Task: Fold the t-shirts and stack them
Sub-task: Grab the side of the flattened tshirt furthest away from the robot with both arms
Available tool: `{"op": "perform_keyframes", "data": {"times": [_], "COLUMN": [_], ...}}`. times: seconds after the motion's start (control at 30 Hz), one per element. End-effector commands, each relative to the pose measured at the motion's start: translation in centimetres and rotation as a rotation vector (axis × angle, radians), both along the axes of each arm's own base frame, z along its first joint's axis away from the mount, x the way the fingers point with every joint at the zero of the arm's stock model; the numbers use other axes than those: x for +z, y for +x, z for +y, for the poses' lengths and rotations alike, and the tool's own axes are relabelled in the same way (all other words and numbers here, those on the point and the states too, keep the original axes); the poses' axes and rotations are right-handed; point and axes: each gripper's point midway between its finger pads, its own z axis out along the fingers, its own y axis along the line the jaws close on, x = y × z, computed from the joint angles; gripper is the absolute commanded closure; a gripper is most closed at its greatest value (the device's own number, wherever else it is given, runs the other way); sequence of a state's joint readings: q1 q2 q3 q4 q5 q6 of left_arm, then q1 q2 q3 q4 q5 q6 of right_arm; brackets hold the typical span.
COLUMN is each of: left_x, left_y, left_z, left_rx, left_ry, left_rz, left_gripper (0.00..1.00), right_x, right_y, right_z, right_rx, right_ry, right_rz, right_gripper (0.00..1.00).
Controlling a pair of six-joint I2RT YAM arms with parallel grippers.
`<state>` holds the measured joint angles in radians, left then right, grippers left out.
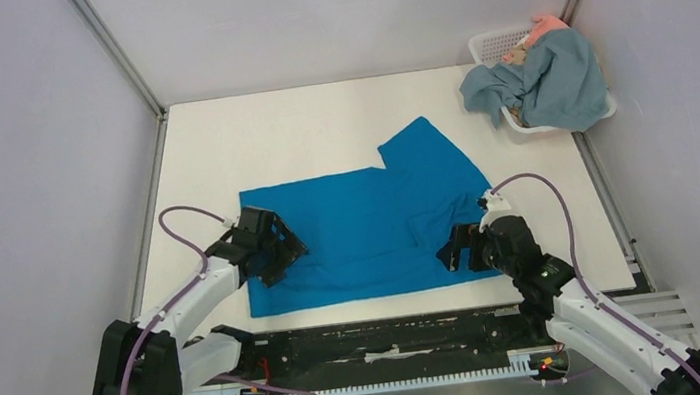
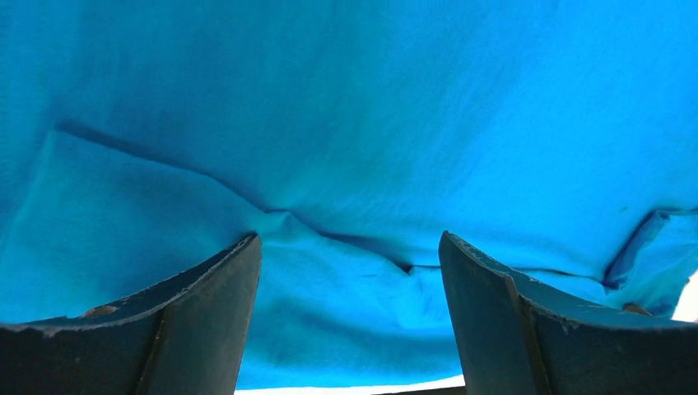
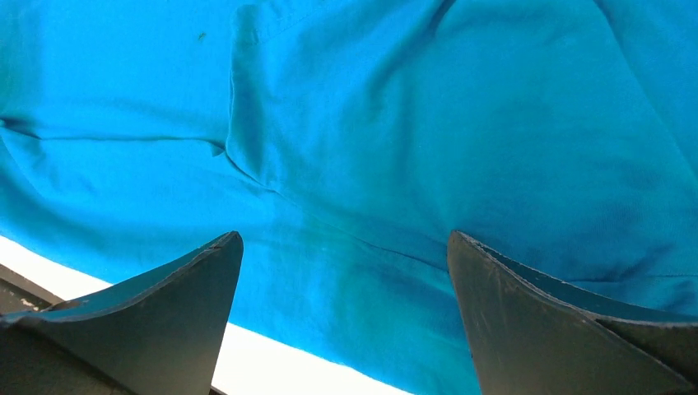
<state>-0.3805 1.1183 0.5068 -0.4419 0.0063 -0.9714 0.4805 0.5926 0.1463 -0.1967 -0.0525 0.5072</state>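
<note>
- At least four pieces of cloth in all: one cobalt-blue t-shirt (image 1: 370,225), one grey-blue t-shirt (image 1: 553,82), one bit of salmon-pink cloth (image 1: 547,27) and one bit of tan-brown cloth
- One white lattice basket (image 1: 493,42), at the far right corner of the table (image 1: 268,137)
- In the basket: the grey-blue t-shirt lies bunched, spilling over the near and left rims, and the salmon-pink and tan-brown cloths poke out at the far side behind it; what else lies under them cannot be told
- The cobalt-blue t-shirt is spread nearly flat on the near middle of the table, well apart from the basket, its near hem running along the table's near edge and one sleeve pointing to the far side; shallow wrinkles cross it
- Two arms, two grippers
- The left gripper (image 1: 285,256) sits over the shirt's near left corner; in its wrist view the left gripper (image 2: 350,239) has its fingers (image 2: 206,288) spread wide, with blue cloth (image 2: 370,123) showing between them and nothing pinched
- The right gripper (image 1: 453,250) sits over the near right part of the shirt; in its wrist view the right gripper (image 3: 346,234) likewise has its fingers (image 3: 527,296) wide apart above blue cloth (image 3: 411,123), gripping nothing
</note>
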Motion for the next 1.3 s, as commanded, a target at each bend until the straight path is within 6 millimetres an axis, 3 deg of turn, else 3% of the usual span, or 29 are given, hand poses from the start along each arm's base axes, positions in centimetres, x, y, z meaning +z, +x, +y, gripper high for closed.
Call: {"op": "perform_keyframes", "data": {"times": [0.0, 0.13, 0.2, 0.37, 0.53, 0.63, 0.77, 0.93, 1.03, 1.13, 1.27], "left_x": [0.9, 2.4, 3.2, 5.7, 8.0, 8.3, 6.5, 3.0, 1.5, -0.1, -1.4], "left_y": [0.5, 1.9, 2.6, 5.3, 9.8, 12.6, 16.4, 20.6, 22.8, 23.1, 22.4], "left_z": [1.3, 1.0, 0.8, 1.5, 4.8, 6.5, 9.2, 12.0, 11.4, 10.3, 10.2], "left_rx": [0.039, 0.044, 0.047, 0.082, 0.198, 0.221, 0.276, 0.303, 0.252, 0.204, 0.195], "left_ry": [0.077, 0.070, 0.072, 0.102, 0.134, 0.084, 0.083, 0.087, 0.042, -0.008, -0.006], "left_rz": [0.009, -0.034, -0.059, -0.125, -0.194, -0.199, -0.170, -0.083, -0.060, -0.009, 0.022], "left_gripper": [0.15, 0.14, 0.14, 0.14, 0.14, 0.14, 0.14, 0.14, 0.14, 0.18, 0.22], "right_x": [-3.6, -4.3, -3.6, 1.5, 7.1, 9.9, 12.6, 12.9, 13.0, 12.3, 12.0], "right_y": [-4.1, -5.7, -5.4, -1.7, 3.0, 5.9, 9.6, 11.5, 12.2, 12.3, 12.5], "right_z": [-1.0, -1.0, -0.8, -0.6, -0.3, -0.2, -0.7, -0.2, -0.2, -0.3, -0.5], "right_rx": [0.000, -0.001, -0.002, -0.033, -0.092, -0.156, -0.264, -0.242, -0.249, -0.242, -0.244], "right_ry": [-0.037, -0.019, -0.005, -0.009, -0.011, -0.011, -0.021, -0.084, -0.091, -0.103, -0.100], "right_rz": [0.198, 0.262, 0.237, 0.062, -0.123, -0.216, -0.314, -0.325, -0.336, -0.323, -0.320], "right_gripper": [0.02, 0.02, 0.02, 0.02, 0.02, 0.02, 0.02, 0.02, 0.02, 0.02, 0.02]}}
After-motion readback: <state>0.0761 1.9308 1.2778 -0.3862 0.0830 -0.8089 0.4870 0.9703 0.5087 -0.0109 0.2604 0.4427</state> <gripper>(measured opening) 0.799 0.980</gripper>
